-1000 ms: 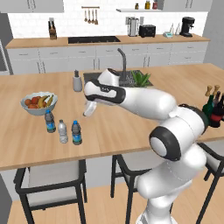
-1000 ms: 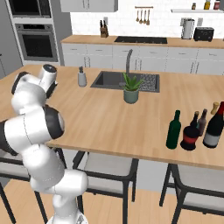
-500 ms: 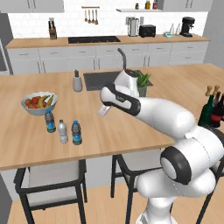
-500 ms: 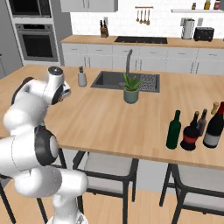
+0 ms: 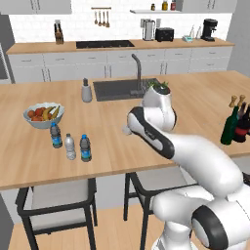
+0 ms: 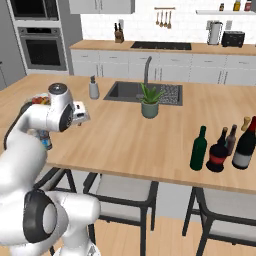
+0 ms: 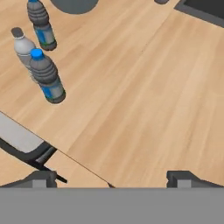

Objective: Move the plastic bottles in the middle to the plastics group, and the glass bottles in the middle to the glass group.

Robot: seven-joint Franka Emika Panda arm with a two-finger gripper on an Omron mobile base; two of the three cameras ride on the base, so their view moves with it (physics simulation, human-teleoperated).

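Three small plastic bottles stand together on the island's left: a blue-labelled one (image 5: 56, 135) (image 7: 41, 24), a pale one (image 5: 70, 146) (image 7: 24, 48), and a blue-capped one (image 5: 85, 148) (image 7: 48, 76). My gripper (image 5: 125, 132) (image 6: 82, 114) (image 7: 111, 179) hovers over bare wood to their right, open, with nothing between its fingers. At the island's right end, a tall green bottle (image 6: 199, 149) (image 5: 228, 127) and a squat black bottle with a red band (image 6: 218, 152) stand beside the taller dark glass bottles (image 6: 245, 145).
A fruit bowl (image 5: 43, 114) sits behind the small bottles. A grey soap dispenser (image 5: 86, 91) (image 6: 93, 88), the sink (image 6: 125, 92) and a potted plant (image 6: 149, 100) lie along the island's far side. Stools stand under the near edge (image 7: 57, 148).
My arm has swung right, away from the small bottles toward the island's middle. The gripper stays open. The bottles have not moved.
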